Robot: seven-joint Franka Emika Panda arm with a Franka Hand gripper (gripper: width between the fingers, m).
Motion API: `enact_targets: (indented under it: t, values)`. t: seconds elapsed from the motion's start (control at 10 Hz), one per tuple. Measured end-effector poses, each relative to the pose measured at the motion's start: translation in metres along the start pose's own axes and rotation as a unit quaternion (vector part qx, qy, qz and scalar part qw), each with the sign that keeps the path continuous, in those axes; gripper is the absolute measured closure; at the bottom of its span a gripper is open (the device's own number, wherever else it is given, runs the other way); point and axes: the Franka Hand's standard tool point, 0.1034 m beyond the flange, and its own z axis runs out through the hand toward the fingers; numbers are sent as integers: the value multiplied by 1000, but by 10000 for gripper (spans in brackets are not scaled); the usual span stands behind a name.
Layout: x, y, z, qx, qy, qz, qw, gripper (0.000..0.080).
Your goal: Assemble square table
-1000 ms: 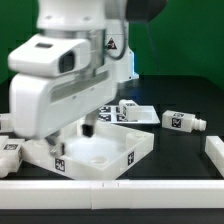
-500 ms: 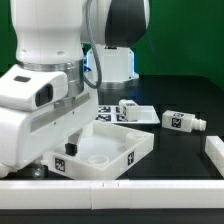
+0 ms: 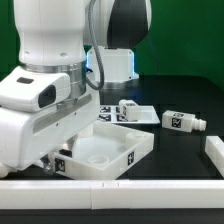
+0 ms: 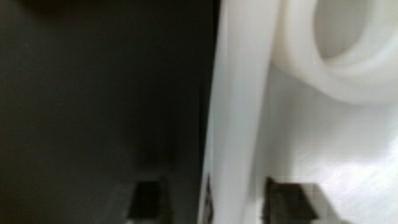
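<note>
- The pincer (image 3: 55,162) is down low at the corner of the square table top (image 3: 100,172) on the exterior view's left.
- In the wrist view the pincer (image 4: 217,197) has its two dark fingertips (image 4: 146,196) a little way apart. It is not wide open.
- The raised rim (image 4: 240,110) of the top runs right between the two fingertips.
- One fingertip looks close up against the rim. There is a thin dark gap between the other one and the rim. So the pincer is around the rim but does not look squeezed on it yet. The picture is blurry there.
- A round socket (image 4: 356,50) shows inside the top, near the rim.
- The top lies flat on the black table (image 3: 180,160), with its open side up.
- The top is square, so no side is longer than another. It is turned so that one corner points at the camera in the exterior view.
- Black-and-white tags show on its two near walls.
- One short white leg (image 3: 182,122) lies on its side on the table, well apart from the top, toward the exterior view's right. Its long way runs from left to right in that view.
- Another leg (image 3: 128,110) lies behind the top, on the marker board (image 3: 148,116).
- A long white bar (image 3: 120,188) lies along the front, just in front of the top.
</note>
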Motion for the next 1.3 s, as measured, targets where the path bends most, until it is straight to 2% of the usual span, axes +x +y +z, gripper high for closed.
enact_targets:
  t: [0.1,0.2,0.4,0.6,1.0,1.2,1.3]
  values:
    - [4,-1,-2,-1,4,40,999,719]
    - [12,-5,-3,-2,8,65,998,749]
    - [21,-8,-1,18,26,181,983,749]
    - [25,-7,-1,25,24,193,981,749]
    - [26,-8,-1,23,26,215,976,748]
    - [44,-31,-1,3,51,344,938,748]
    - [55,-39,-1,10,52,385,921,748]
